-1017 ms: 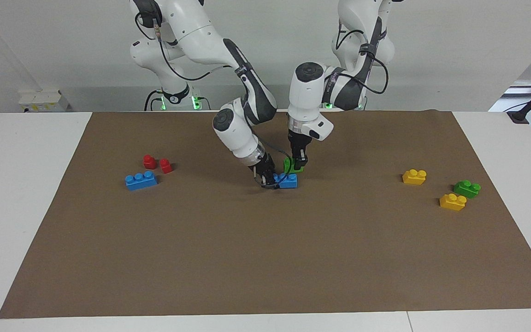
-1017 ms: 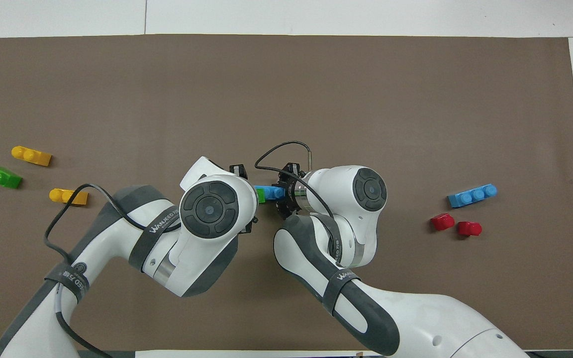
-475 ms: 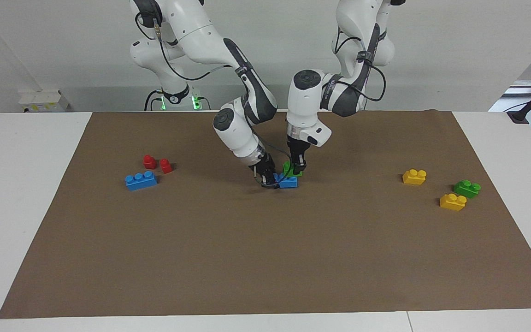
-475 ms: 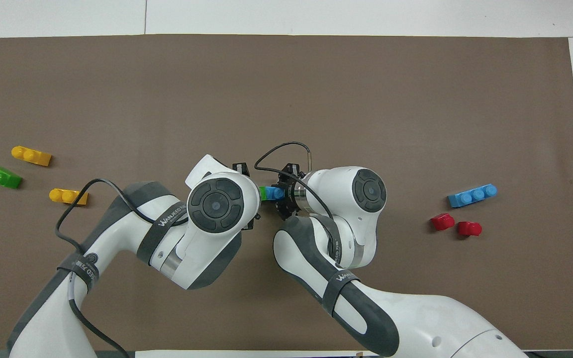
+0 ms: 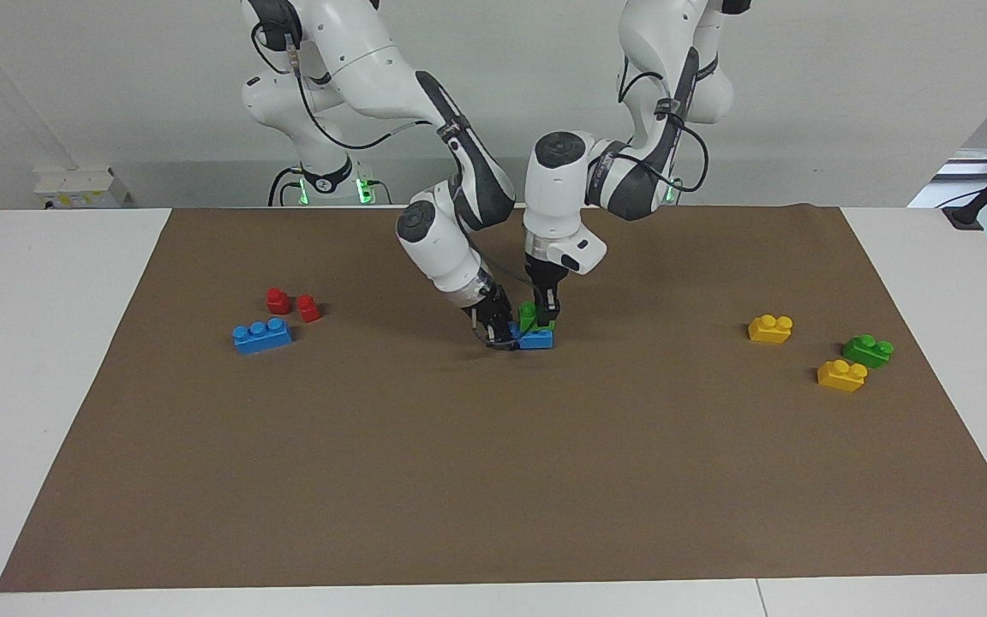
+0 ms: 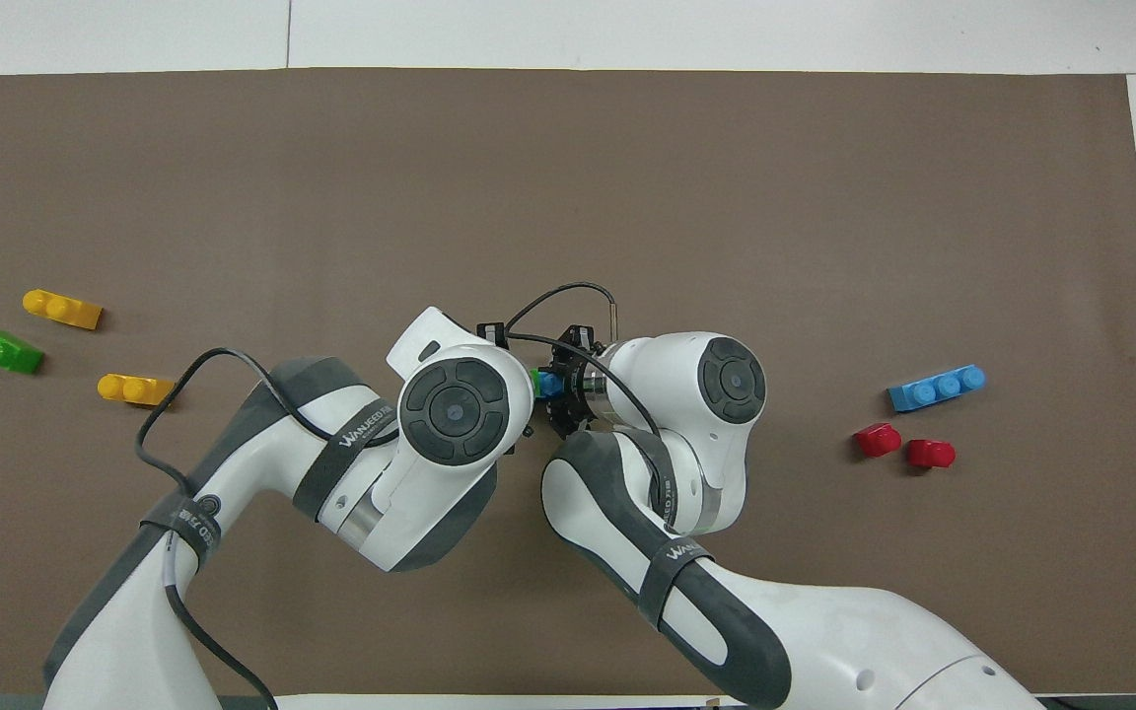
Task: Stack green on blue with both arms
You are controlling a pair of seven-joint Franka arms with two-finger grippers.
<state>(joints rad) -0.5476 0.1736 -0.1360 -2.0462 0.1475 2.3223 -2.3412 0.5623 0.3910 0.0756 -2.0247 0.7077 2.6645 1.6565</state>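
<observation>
A light blue brick (image 5: 536,339) lies on the brown mat (image 5: 493,480) at mid table. My right gripper (image 5: 498,332) is shut on its end toward the right arm's side. My left gripper (image 5: 542,319) is shut on a bright green brick (image 5: 530,315), which is held just above the blue brick's other end. In the overhead view my arms cover most of both; only slivers of blue brick (image 6: 552,383) and green brick (image 6: 536,376) show. A second blue brick (image 5: 262,335) and a second green brick (image 5: 868,350) lie apart.
Two small red pieces (image 5: 292,303) lie just nearer the robots than the second blue brick. Two yellow bricks (image 5: 770,328) (image 5: 841,374) lie beside the second green brick toward the left arm's end. White table borders the mat.
My left gripper has lowered the green brick a little over the blue brick. My right gripper has kept its hold on the blue brick in place.
</observation>
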